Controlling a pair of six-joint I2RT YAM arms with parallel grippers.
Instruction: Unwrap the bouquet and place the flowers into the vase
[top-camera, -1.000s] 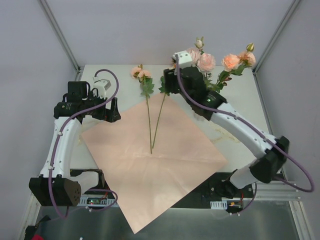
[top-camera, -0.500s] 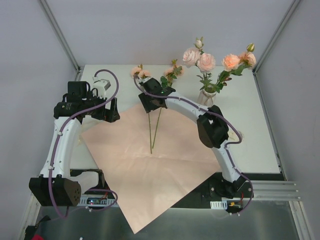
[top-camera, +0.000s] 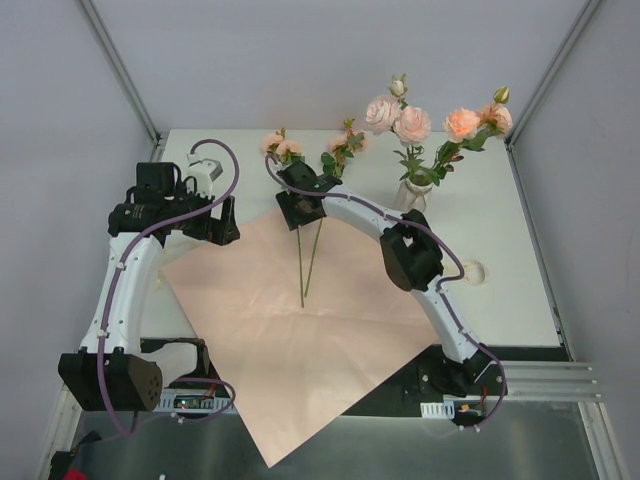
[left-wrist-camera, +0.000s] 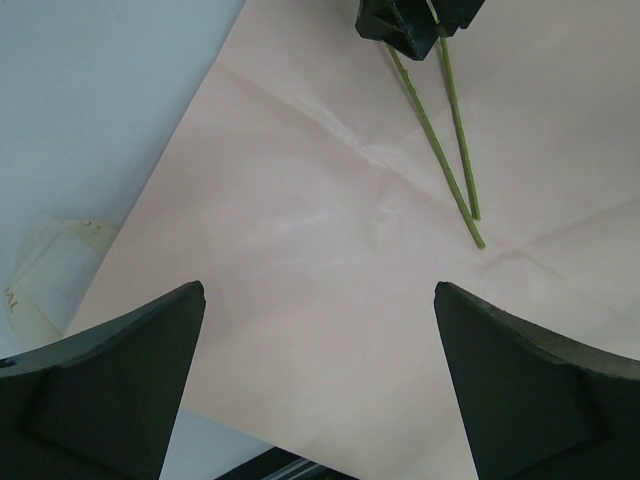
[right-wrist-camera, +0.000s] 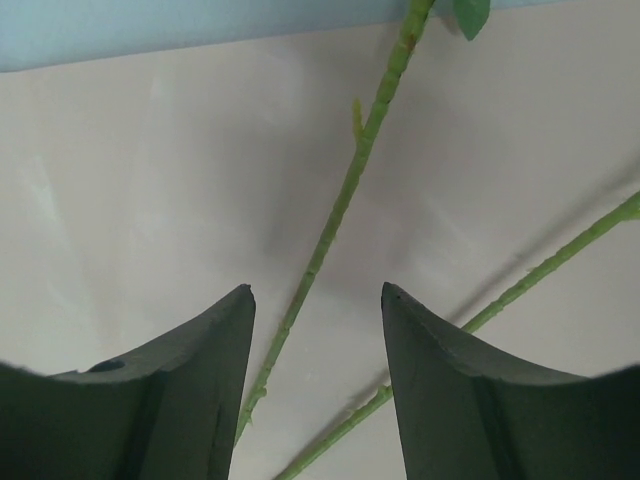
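Observation:
The bouquet is undone, and its salmon-pink paper (top-camera: 330, 330) lies flat in the middle of the table. Two flowers lie on it, their green stems (top-camera: 301, 268) running back to peach blooms (top-camera: 283, 146) off the sheet's far corner. Several more roses (top-camera: 412, 124) stand in the whitish vase (top-camera: 411, 196) at the back right. My right gripper (top-camera: 301, 211) is open low over the two stems, with one stem (right-wrist-camera: 345, 195) between its fingers and the other stem (right-wrist-camera: 545, 268) to the right. My left gripper (left-wrist-camera: 320, 292) hangs wide open over the paper's left part, holding nothing.
A cream ribbon coil (top-camera: 470, 271) lies on the table to the right of the paper. Another cream strip (left-wrist-camera: 48, 272) lies by the sheet's left edge. The paper's near corner overhangs the table's front edge (top-camera: 270, 455). Grey walls close off the back and sides.
My right arm has swung left from the vase and come down over the two stems on the paper, its jaws narrowing a little. The left arm has not moved.

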